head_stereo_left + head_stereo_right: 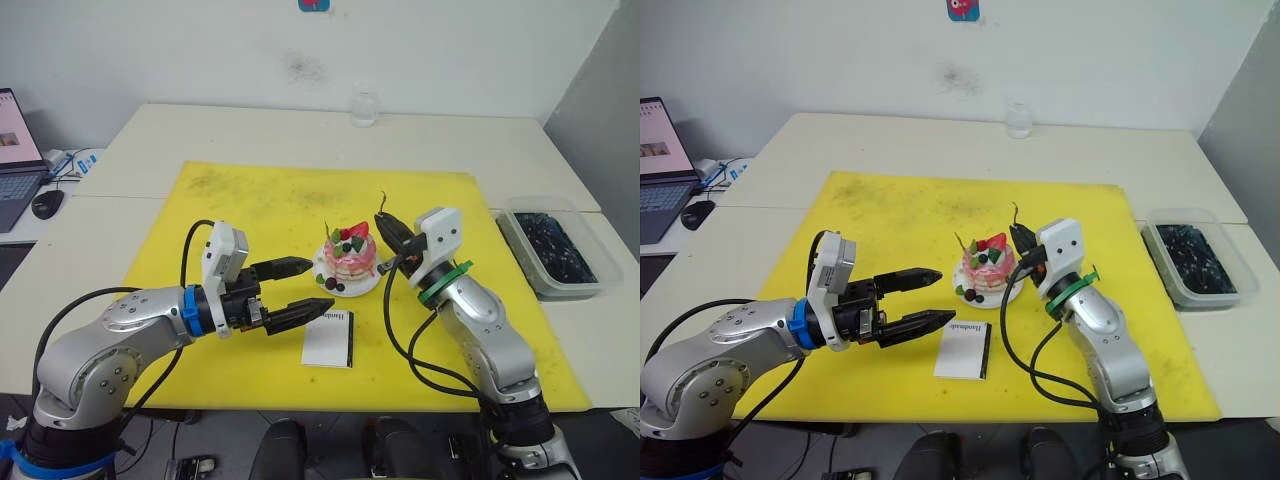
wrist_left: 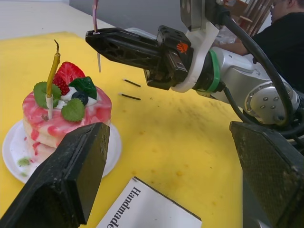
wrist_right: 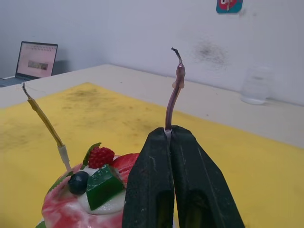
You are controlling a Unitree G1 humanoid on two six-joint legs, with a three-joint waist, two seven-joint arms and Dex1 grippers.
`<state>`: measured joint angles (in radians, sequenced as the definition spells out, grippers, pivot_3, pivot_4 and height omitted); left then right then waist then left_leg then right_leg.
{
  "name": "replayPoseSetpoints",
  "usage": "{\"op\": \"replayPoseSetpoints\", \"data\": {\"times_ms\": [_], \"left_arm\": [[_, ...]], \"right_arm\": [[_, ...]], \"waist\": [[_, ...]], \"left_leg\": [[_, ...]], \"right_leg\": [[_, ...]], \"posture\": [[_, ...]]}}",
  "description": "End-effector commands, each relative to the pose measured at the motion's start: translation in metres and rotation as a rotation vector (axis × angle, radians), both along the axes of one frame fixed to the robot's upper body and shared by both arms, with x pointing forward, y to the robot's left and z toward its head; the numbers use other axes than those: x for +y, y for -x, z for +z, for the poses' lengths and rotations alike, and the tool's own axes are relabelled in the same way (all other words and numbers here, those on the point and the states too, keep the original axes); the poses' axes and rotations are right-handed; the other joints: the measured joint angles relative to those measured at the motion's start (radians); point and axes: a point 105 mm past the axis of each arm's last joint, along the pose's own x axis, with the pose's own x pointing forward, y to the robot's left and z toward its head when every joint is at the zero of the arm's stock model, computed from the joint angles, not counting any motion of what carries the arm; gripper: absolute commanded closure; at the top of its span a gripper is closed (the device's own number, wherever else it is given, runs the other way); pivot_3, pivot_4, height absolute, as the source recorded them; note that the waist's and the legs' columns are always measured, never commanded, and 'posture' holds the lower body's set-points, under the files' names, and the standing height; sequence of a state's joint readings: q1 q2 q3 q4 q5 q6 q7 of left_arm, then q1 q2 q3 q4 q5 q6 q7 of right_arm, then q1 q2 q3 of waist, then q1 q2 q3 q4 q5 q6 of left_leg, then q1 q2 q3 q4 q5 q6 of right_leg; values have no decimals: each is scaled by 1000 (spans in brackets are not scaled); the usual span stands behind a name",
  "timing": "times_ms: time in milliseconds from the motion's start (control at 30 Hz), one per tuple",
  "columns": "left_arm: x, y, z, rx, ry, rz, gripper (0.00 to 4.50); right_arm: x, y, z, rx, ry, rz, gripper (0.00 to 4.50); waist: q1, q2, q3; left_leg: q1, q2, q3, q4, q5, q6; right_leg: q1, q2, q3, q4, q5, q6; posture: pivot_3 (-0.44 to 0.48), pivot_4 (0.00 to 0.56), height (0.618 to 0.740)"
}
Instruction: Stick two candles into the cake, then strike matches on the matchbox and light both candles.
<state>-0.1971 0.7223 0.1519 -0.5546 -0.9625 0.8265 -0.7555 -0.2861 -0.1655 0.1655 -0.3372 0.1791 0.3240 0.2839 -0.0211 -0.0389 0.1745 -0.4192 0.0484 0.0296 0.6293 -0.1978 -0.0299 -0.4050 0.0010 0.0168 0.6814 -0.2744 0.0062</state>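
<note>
The pink-and-white cake (image 1: 347,262) with its strawberry sits on a white plate (image 1: 362,289) in the middle of the yellow mat (image 1: 250,210). One golden candle (image 2: 51,76) stands stuck in the cake's top, leaning slightly. My right gripper (image 1: 386,224) is just right of the cake and shut on a second candle (image 3: 174,92), which rises upright from its tips beside the cake's top. My left gripper (image 1: 321,284) is open, level with the cake's left side. The white matchbox (image 1: 328,340) lies flat just in front of it. Two dark matches (image 2: 130,90) lie on the mat to the right of the cake.
A clear tub (image 1: 555,245) with dark contents stands off the mat at the right. A glass (image 1: 364,105) is at the table's back. A laptop (image 1: 15,150) and mouse (image 1: 47,203) sit on the far left. A person (image 2: 285,38) sits off to the right.
</note>
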Motion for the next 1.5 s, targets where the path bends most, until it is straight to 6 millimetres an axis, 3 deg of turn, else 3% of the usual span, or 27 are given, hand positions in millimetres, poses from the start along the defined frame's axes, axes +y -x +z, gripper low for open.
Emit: {"op": "replayPoseSetpoints", "data": {"times_ms": [33, 533, 1500], "left_arm": [[-4, 3, 8, -25, -2, -32, 0], [-5, 2, 7, -31, -18, -42, 0], [-7, 3, 4, -40, -36, -67, 0]], "right_arm": [[6, 5, 7, -41, -28, 26, 4464], [7, -1, -5, -37, -38, 12, 4464], [13, 8, -1, -72, -71, 11, 4464]], "waist": [[0, 0, 0], [-1, 0, 0], [-2, 0, 0]], "left_leg": [[0, 0, 0, 0, 0, 0], [0, 0, 0, 0, 0, 0], [0, 0, 0, 0, 0, 0]], "right_leg": [[0, 0, 0, 0, 0, 0], [0, -2, 0, 0, 0, 0], [0, -2, 0, 0, 0, 0]], "posture": [[0, 150, 740], [0, 150, 740], [0, 150, 740]]}}
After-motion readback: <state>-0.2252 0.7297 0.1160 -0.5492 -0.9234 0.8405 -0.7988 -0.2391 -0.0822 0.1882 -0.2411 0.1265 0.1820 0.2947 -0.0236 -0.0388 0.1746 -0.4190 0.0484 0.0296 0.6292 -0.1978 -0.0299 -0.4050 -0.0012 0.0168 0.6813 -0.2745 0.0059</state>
